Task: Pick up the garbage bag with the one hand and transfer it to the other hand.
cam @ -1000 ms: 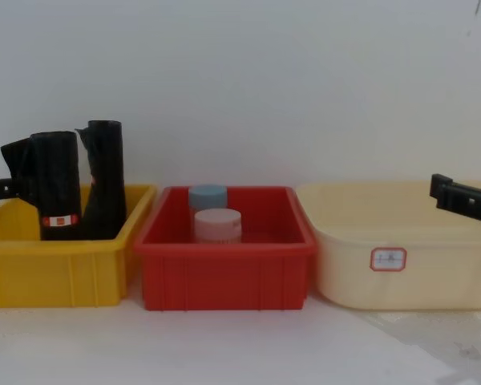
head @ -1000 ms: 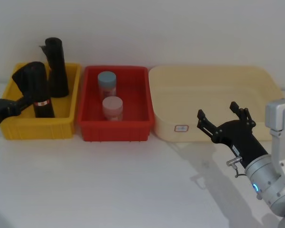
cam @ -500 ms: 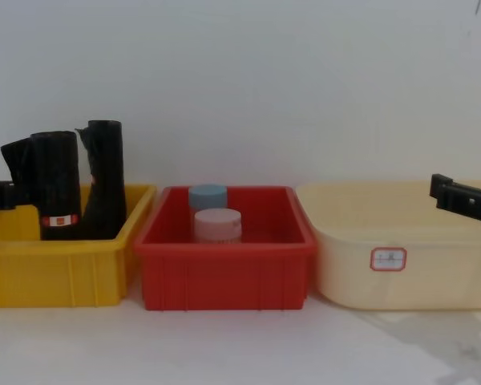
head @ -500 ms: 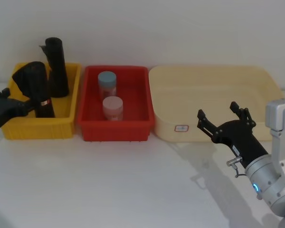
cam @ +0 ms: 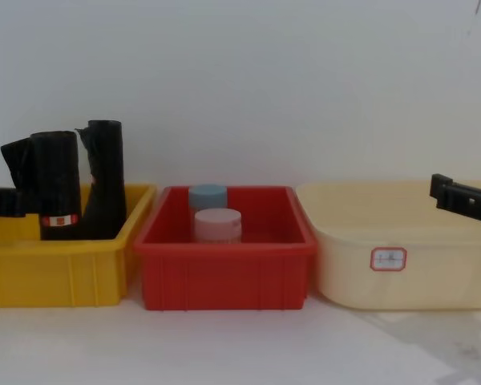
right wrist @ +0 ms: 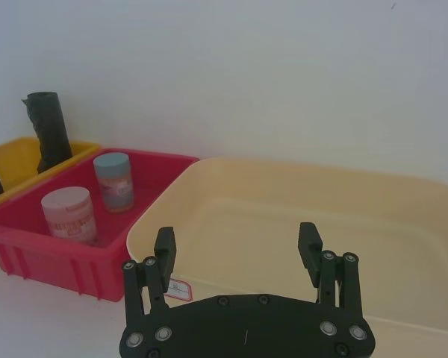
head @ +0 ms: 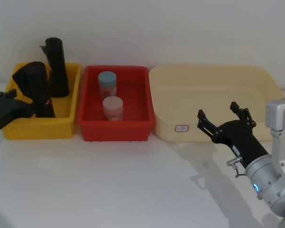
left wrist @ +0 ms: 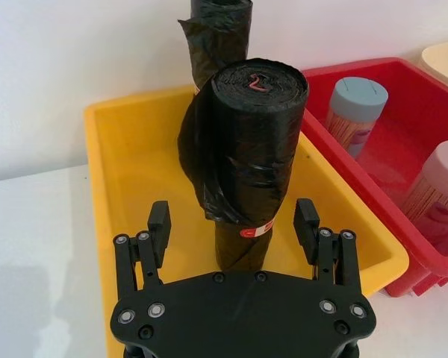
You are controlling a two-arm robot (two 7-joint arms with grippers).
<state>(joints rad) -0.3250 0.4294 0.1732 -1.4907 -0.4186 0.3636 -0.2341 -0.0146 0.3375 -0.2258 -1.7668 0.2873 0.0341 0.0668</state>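
Observation:
The garbage bag (head: pixel 37 87), a thick black roll with a red-and-white label (left wrist: pixel 257 230), stands upright in the yellow bin (head: pixel 38 128). My left gripper (head: pixel 16 103) is open and level with the roll's lower half, coming in from the bin's left side. In the left wrist view the garbage bag (left wrist: pixel 246 149) stands just beyond the gripper (left wrist: pixel 233 224), centred on the gap between the fingers and untouched. My right gripper (head: pixel 218 111) hangs open and empty in front of the cream tub (head: pixel 213 90). The chest view shows the garbage bag (cam: pixel 56 184) and the left gripper (cam: pixel 4 201) beside it.
A taller slim black roll (head: pixel 57 66) stands in the yellow bin just behind the bag. The red bin (head: pixel 114 130) in the middle holds two jars, one blue-lidded (head: pixel 107 83) and one pink-lidded (head: pixel 113 107). White table surface lies in front of the bins.
My left gripper has moved in toward the garbage bag and now sits close to its lower half. The right arm has not moved.

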